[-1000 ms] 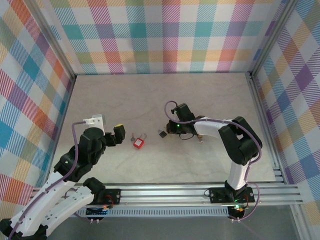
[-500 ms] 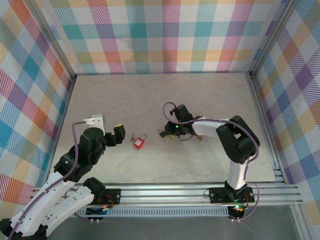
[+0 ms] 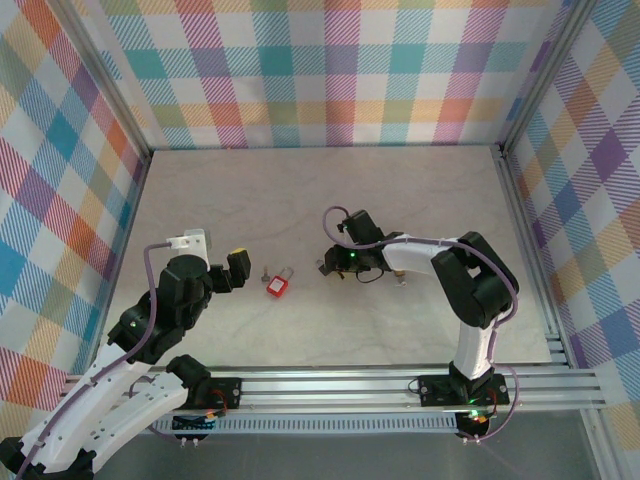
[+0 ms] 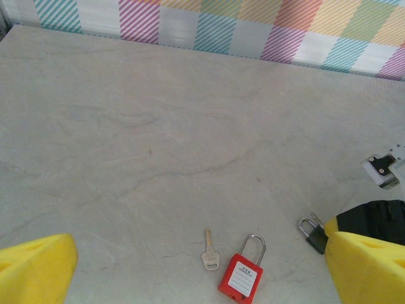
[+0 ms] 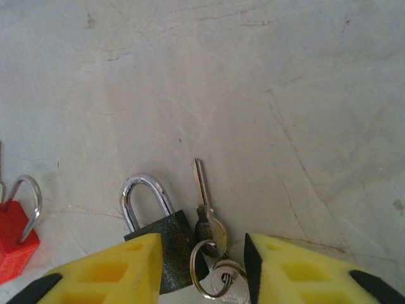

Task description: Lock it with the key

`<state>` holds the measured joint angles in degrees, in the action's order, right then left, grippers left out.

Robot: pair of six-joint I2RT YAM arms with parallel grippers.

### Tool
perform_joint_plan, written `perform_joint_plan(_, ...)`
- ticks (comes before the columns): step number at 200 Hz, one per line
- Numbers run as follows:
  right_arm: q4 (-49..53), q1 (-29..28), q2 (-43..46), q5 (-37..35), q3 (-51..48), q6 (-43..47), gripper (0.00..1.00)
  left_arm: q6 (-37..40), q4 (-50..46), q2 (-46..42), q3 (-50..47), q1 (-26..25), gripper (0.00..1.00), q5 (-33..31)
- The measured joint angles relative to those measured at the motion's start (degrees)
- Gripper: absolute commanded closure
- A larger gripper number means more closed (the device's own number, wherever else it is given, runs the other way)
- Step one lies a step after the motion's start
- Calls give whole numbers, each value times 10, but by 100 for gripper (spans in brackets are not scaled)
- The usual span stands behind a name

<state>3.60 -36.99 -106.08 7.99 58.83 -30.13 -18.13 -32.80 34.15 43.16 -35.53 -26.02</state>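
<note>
A small black padlock [image 5: 166, 244] with a steel shackle lies flat on the table, and a key [image 5: 204, 196] on a ring with a second key [image 5: 223, 283] lies beside it. My right gripper [image 5: 202, 253] is low over them and open. Its left finger [image 5: 120, 269] overlaps the padlock's body and the key ring lies in the gap. In the top view the black padlock [image 3: 324, 267] sits at the tip of the right gripper [image 3: 336, 265]. A red padlock [image 4: 242, 277] and a loose key [image 4: 210, 252] lie below my open left gripper [image 4: 199, 269].
The red padlock [image 3: 278, 287] and loose key [image 3: 265, 276] lie between the two arms, with the left gripper [image 3: 238, 268] just left of them. Plaid walls enclose the table [image 3: 320, 190] on three sides. The aluminium rail [image 3: 400, 385] runs along the near edge.
My right gripper's jaws have spread apart over the black padlock and key ring, and it has crept slightly left. The left arm has not moved.
</note>
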Motion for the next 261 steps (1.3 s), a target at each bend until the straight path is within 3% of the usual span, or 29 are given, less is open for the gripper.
perform_joint_plan(53, 57, -2, 95, -62, -1, 23, 25, 0, 0, 0, 0, 0, 0, 0)
perform_joint_plan(85, 90, -2, 186, -107, -7, 36, 0, 0, 0, 2, 0, 0, 0, 6)
perform_joint_plan(138, 198, 17, 261, -179, -32, 38, 1, 0, 0, 10, 0, 0, 0, 16)
perform_joint_plan(229, 336, 59, 288, -235, -50, 25, 0, 0, 0, 17, 0, 0, 0, 28)
perform_joint_plan(247, 343, 63, 284, -237, -61, 27, 10, 0, 0, 18, 0, 0, 0, 29)
perform_joint_plan(261, 347, 67, 271, -237, -63, 27, 13, 0, 0, 18, 0, 0, 0, 30)
